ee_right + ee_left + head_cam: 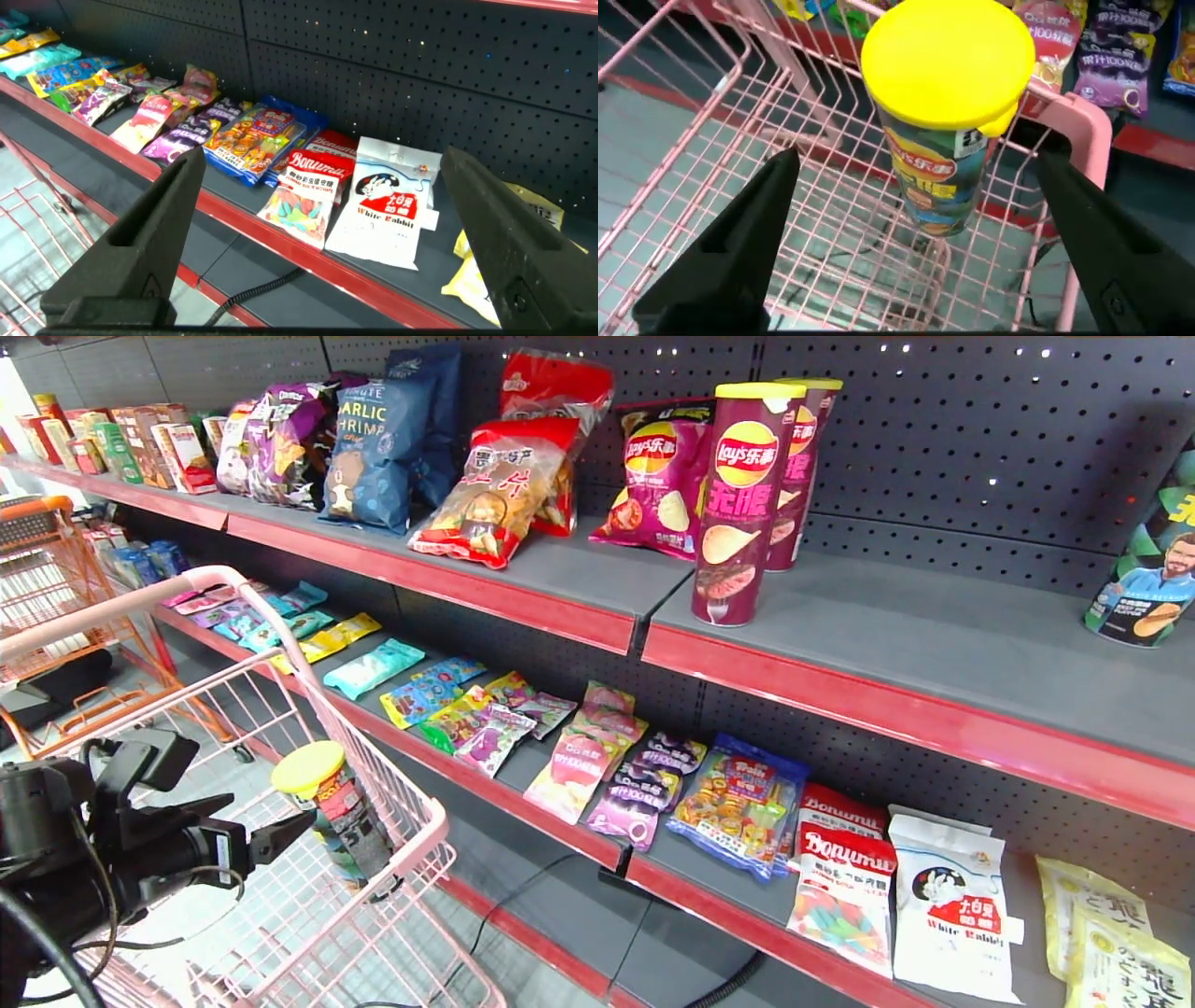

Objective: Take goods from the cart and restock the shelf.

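Left tool [915, 159] hangs inside the pink wire-mesh cart [411, 859], its two black wedge-shaped fingers spread wide on either side of the chip can [341, 812], closed on nothing. That can, a glossy printed cylinder with a flat round yellow lid, stands in the cart against the mesh wall nearest the shelf [840, 616]. Further right, the shelf has smooth grey boards with shiny red edge strips and a perforated back panel [980, 448]. Two tall maroon tubes [742, 504] stand upright on the upper board. The right tool [318, 159] hovers near the lower board's crinkly sweet bags [392, 201], fingers wide apart and empty.
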Tool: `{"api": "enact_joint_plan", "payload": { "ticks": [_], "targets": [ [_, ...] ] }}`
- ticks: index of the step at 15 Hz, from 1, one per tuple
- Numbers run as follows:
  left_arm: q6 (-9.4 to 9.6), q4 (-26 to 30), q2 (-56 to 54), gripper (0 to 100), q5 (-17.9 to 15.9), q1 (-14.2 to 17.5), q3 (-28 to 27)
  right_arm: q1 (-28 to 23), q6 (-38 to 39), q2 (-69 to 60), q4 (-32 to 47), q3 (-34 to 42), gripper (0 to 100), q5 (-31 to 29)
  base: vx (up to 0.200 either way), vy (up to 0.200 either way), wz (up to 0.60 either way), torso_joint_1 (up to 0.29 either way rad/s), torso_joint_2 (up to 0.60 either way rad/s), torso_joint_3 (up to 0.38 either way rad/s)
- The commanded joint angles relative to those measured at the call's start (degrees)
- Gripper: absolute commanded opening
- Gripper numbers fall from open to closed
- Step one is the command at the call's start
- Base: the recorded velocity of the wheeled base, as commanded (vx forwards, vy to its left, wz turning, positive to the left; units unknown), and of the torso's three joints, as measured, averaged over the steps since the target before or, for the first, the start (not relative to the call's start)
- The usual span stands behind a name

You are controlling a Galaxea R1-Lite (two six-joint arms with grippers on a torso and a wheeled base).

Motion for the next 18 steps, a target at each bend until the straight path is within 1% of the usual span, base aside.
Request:
{"api": "enact_joint_plan", "payload": {
  "ticks": [1,2,3,5,7,9,10,12,14,16,17,18],
  "targets": [
    [1.45,-5.2,7.0,100,-2.4,0.2,0.2,0.0,0.0,0.1,0.0,0.0,100,0.0,0.0,0.0,0.0,0.0,0.0,0.0],
    [2.24,-7.4,8.5,100,-3.9,0.2,0.1,0.0,0.0,0.1,0.0,0.0,100,0.0,0.0,0.0,0.0,0.0,0.0,0.0],
    [3.64,-11.1,11.4,100,-7.0,0.3,0.1,0.0,0.0,0.1,0.0,0.0,100,0.0,0.0,0.0,0.0,0.0,0.0,0.0],
    [5.23,-15.1,15.0,100,-10.7,0.4,0.1,0.0,0.0,0.1,0.0,0.0,100,0.0,0.0,0.0,0.0,0.0,0.0,0.0],
    [5.93,-15.7,16.4,100,-12.2,0.4,0.0,0.0,0.0,0.1,0.0,0.0,100,0.0,0.0,0.0,0.0,0.0,0.0,0.0],
    [6.02,-16.0,17.6,100,-12.7,0.7,-0.2,0.0,0.0,0.1,0.0,0.0,100,0.0,0.0,0.0,0.0,0.0,0.0,0.0],
    [6.81,-16.1,18.4,100,-13.7,1.0,-1.0,0.0,0.0,0.1,0.0,0.0,100,0.0,0.0,0.0,0.0,0.0,0.0,0.0],
    [9.62,-16.1,20.0,100,-17.0,2.1,-3.6,0.0,0.0,0.1,0.0,0.0,100,0.0,0.0,0.0,0.0,0.0,0.0,0.0],
    [9.97,-16.1,20.9,100,-18.5,2.8,-5.4,0.0,0.0,0.1,0.0,0.0,100,0.0,0.0,0.0,0.0,0.0,0.0,0.0],
    [9.97,-16.1,20.9,100,-20.3,2.8,-5.5,0.0,0.0,0.1,0.0,0.0,100,0.0,0.0,0.0,0.0,0.0,0.0,0.0],
    [10.06,-16.1,21.4,100,-22.4,2.6,-5.9,0.0,0.0,0.1,0.0,0.0,100,0.0,0.0,0.0,0.0,0.0,0.0,0.0],
    [10.24,-16.2,22.1,100,-23.1,2.6,-6.6,0.0,0.0,0.1,0.0,0.0,100,0.0,0.0,0.0,0.0,0.0,0.0,0.0]
  ]
}}
